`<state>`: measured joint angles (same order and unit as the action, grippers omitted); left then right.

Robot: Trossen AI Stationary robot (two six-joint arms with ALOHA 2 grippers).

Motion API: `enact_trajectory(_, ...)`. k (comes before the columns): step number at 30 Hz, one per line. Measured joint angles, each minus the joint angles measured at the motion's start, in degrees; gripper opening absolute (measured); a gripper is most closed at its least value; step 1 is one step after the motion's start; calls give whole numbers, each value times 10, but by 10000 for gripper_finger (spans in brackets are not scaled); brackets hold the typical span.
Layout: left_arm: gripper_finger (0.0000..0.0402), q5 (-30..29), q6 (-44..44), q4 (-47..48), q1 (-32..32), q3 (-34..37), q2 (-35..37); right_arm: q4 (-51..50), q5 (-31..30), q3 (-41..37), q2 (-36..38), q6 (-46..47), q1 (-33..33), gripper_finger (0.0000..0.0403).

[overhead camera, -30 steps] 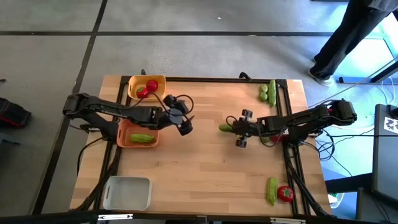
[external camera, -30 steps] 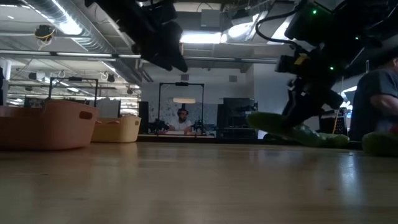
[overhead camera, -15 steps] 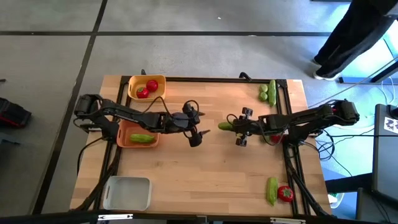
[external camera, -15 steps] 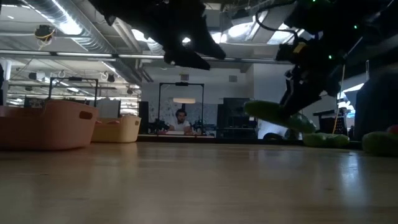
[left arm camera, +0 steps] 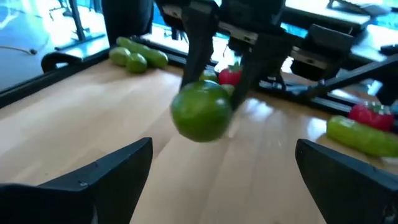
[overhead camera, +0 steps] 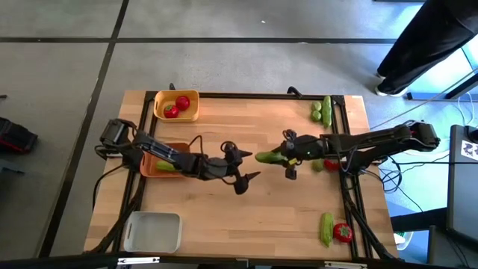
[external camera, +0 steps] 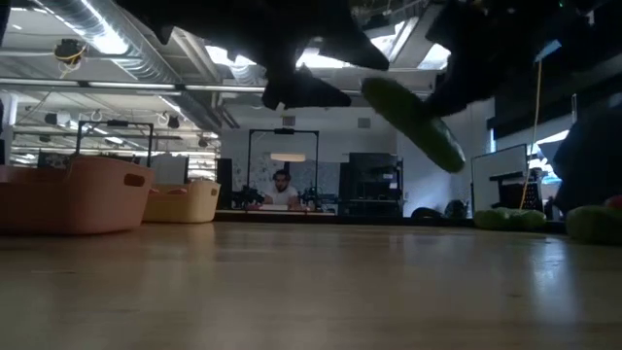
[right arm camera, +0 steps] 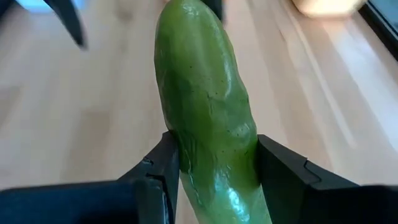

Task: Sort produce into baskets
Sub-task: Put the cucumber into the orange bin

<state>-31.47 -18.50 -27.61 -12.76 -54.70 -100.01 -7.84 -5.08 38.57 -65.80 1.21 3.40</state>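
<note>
Clearly a handover is in hand: the cucumber (overhead camera: 270,157) hangs above mid-worktop (overhead camera: 246,217), well right of the orange basket (overhead camera: 158,153), clamped across its middle by the right gripper (overhead camera: 287,157), whose fingers (right arm camera: 158,171) press both sides while the free end pokes toward the left gripper (overhead camera: 246,179). That one waits just left of the tip with its fingers (left arm camera: 106,171) spread wide and nothing between them. To do this well, I judge the left fingers should close on the bare end, clear of the right fingers, and the right should let go only once that grip is firm. Beyond, a second cucumber (overhead camera: 168,166) already lies in the orange basket, tomatoes (overhead camera: 177,106) in the yellow basket (overhead camera: 160,112), and the white basket (overhead camera: 153,232) sits nearer the front.
</note>
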Motion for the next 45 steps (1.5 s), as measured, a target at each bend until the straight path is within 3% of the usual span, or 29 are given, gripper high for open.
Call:
enact_trajectory(7,388,-64,10,-19,-19,0,0,106,60,1,-10,11,0,156)
enact_trajectory(14,375,-69,20,-72,-26,0,0,149,62,0,-18,24,0,156)
enact_trajectory(25,286,-68,29,-90,-26,0,0,175,62,0,-55,33,0,156)
enact_trajectory(36,152,-70,37,-90,-25,0,1,182,73,0,-57,37,0,157)
enact_trajectory(40,149,-68,39,-89,-25,0,1,182,73,0,-57,46,0,164)
enact_trajectory(45,167,-64,43,-89,-25,0,1,177,73,0,-53,44,0,219)
